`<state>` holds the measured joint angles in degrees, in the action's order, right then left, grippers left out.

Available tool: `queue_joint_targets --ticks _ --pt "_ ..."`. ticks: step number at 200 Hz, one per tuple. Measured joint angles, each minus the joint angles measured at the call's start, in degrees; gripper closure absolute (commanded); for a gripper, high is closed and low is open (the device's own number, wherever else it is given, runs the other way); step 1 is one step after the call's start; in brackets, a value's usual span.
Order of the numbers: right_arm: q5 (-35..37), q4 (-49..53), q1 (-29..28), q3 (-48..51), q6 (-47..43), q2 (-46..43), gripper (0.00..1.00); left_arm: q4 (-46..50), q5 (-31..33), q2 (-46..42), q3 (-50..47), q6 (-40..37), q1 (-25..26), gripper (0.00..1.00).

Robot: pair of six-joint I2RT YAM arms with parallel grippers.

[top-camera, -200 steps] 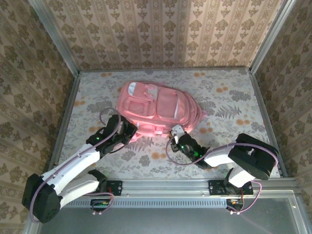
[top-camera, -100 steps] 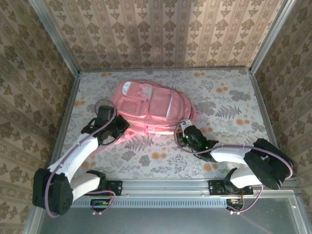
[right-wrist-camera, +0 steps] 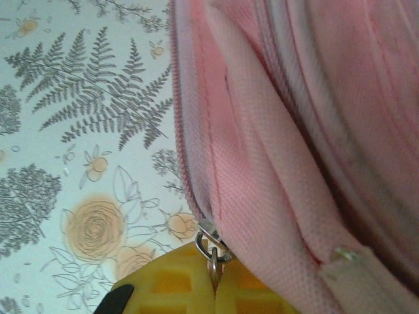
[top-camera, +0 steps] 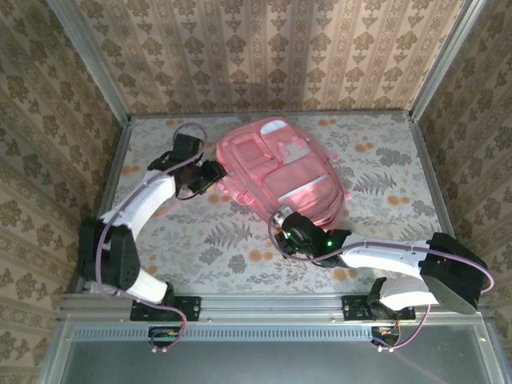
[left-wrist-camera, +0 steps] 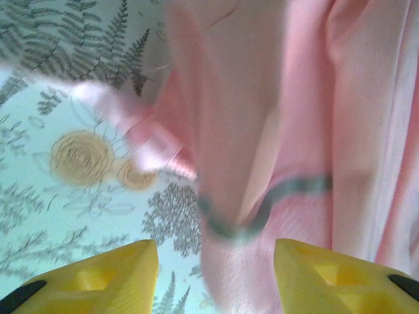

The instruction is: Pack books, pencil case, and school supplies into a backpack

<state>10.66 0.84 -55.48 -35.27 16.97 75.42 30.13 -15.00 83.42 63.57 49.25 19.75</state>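
Pink backpack (top-camera: 280,170) lies flat on counter (top-camera: 240,252), far middle. Right pincer (top-camera: 281,217) at bag's near rim, shut tight on little metal zip pull (right-wrist-camera: 211,243), ready to drag zip along, I think. Left pincer (top-camera: 213,171) at bag's left side, fingers spread, pink cloth fold between them, likely to stop bag sliding.

Backpack (top-camera: 280,172) on table (top-camera: 384,248), toward rear

No readable text, labels, brands, numbers or signs anywhere
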Motion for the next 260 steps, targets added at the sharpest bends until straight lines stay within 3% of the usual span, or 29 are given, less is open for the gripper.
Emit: queue_joint_targets --ticks 39,63,97,132,182,221,260 --pt "-1.2 3.8 -0.2 -9.0 1.9 8.7 1.0 -2.0 -0.7 -19.1 -13.6 4.8 0.2 0.43" --pt "-1.6 4.2 -0.3 -10.7 2.8 10.2 1.0 -7.7 -2.0 -23.4 -21.2 10.3 4.0 0.43" --pt "-1.7 4.2 -0.3 -10.7 4.1 10.0 1.0 -16.7 -3.0 -17.5 -24.4 16.0 11.7 0.46" --pt "-1.7 3.8 -0.2 -9.3 4.9 8.1 1.0 -25.8 -3.2 -9.5 -24.1 19.1 15.6 0.53" --pt "-2.2 2.6 0.9 -6.7 6.2 5.5 1.0 -33.0 -3.3 -2.7 -22.6 21.0 17.4 0.72" --pt "-2.4 2.2 1.9 -5.2 7.4 4.1 1.0 -36.0 -3.8 1.2 -21.3 22.1 17.9 1.0" --pt "-2.4 2.5 3.3 -5.0 8.8 3.7 1.0 -34.2 -2.8 2.0 -18.4 21.4 18.1 1.0"
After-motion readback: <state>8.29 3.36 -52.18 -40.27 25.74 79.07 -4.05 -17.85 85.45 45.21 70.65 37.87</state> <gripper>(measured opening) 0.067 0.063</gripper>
